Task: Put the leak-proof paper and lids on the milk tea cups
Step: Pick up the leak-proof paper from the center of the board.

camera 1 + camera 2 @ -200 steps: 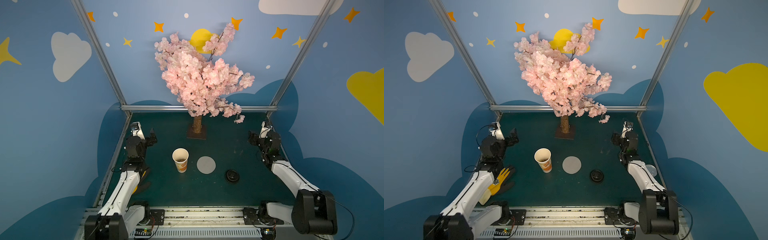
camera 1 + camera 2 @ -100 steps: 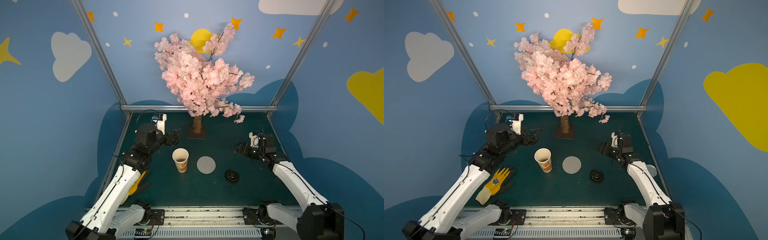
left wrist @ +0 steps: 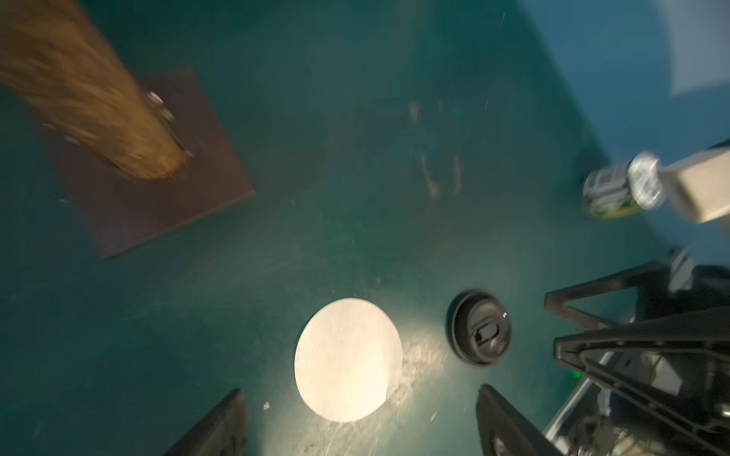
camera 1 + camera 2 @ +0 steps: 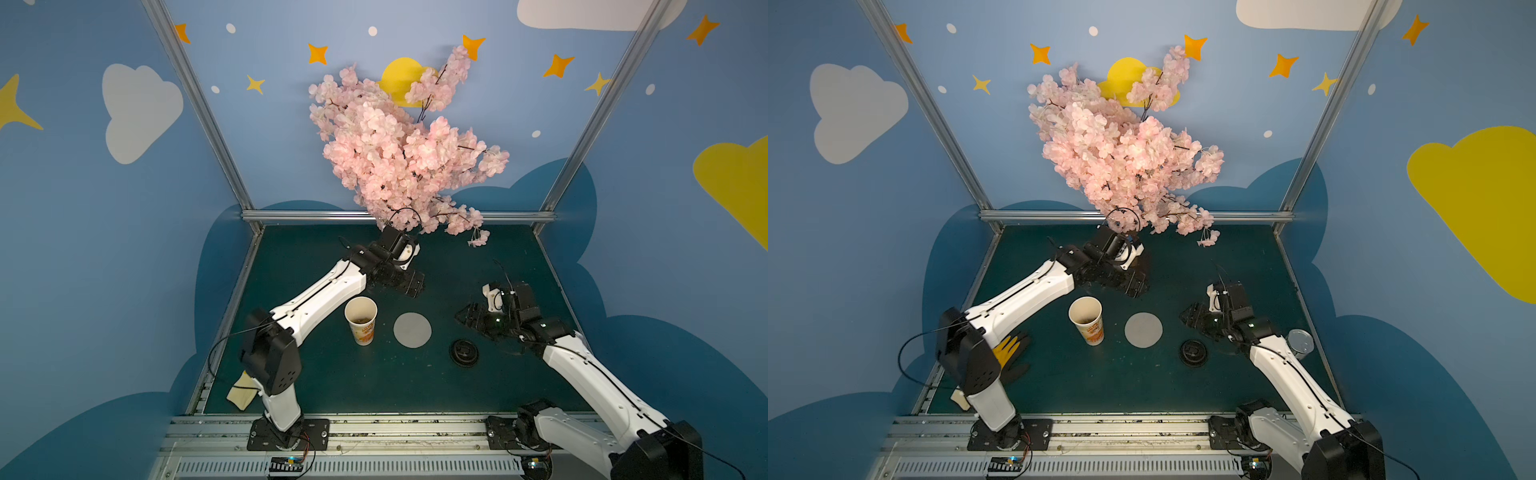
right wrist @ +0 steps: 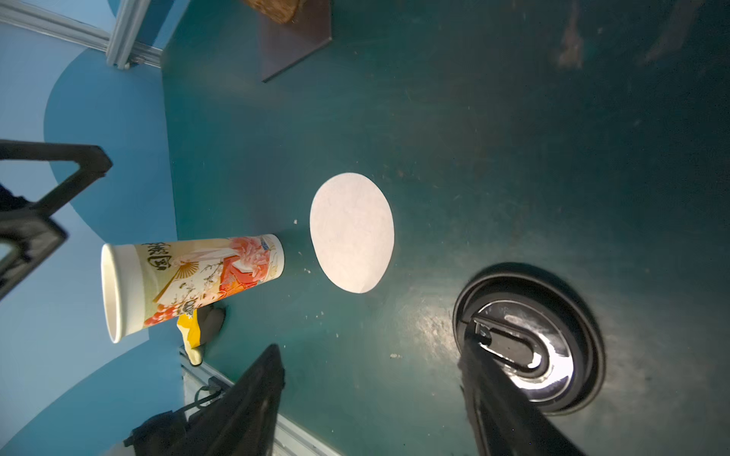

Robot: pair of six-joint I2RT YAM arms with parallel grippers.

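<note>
Plainly, left hand (image 3: 360, 391) and right hand (image 5: 369, 347) apart, empty; Chinese characters (image 5: 157, 256) on cup (image 5: 193, 276) beside paper (image 5: 351, 233).

The left arm (image 4: 1025, 299) covers part of the glove (image 4: 1014, 348); the right arm (image 4: 1283, 374) hides part of the can (image 4: 1302, 340); the trunk (image 3: 91, 102) is blurred close up.

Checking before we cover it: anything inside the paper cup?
In both top views the cup is open, cream inside, with a small brownish patch at its bottom; what it is cannot be told. The near inner wall is hidden. Nothing covers the mouth.
</note>
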